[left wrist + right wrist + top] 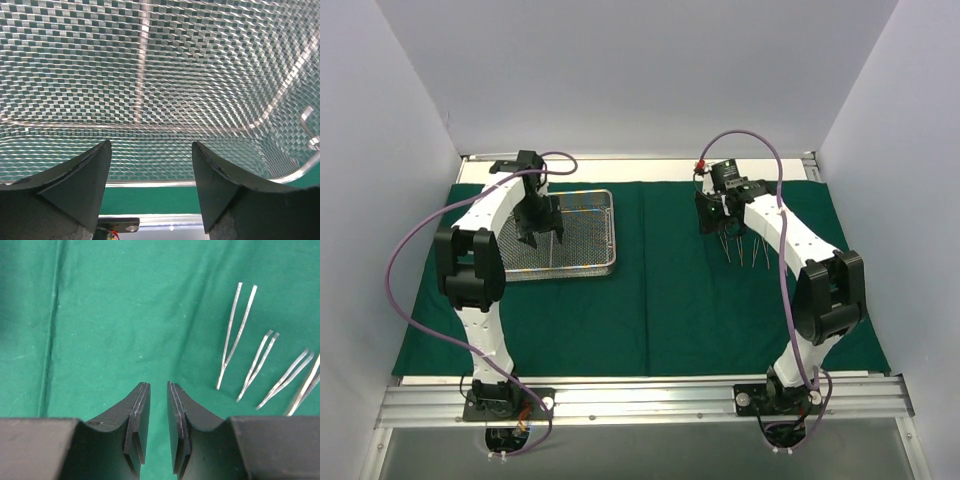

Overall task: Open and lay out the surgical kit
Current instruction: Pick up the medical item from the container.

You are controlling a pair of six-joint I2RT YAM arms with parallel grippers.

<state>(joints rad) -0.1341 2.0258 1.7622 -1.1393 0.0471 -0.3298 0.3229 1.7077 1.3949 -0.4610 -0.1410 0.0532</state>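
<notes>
The dark green cloth (pixel 660 300) of the surgical kit lies spread flat across the table. On its left part stands the silver wire-mesh tray (pixel 588 242). My left gripper (pixel 538 238) hangs inside the tray, just above its floor. In the left wrist view the mesh (pixel 150 65) fills the frame, and the left gripper (pixel 151 145) is open with nothing between its fingers. Over the cloth at the right my right gripper (pixel 712 226) points down. Its jaws (pixel 157 385) stand a narrow gap apart, empty. Several slim steel forceps (pixel 235 335) lie side by side to its right (pixel 745 250).
White walls enclose the table on the left, back and right. An aluminium rail (pixel 640 400) carrying both arm bases runs along the near edge. Purple cables (pixel 410 260) loop beside each arm. A crease (pixel 52 315) runs through the cloth left of the right gripper.
</notes>
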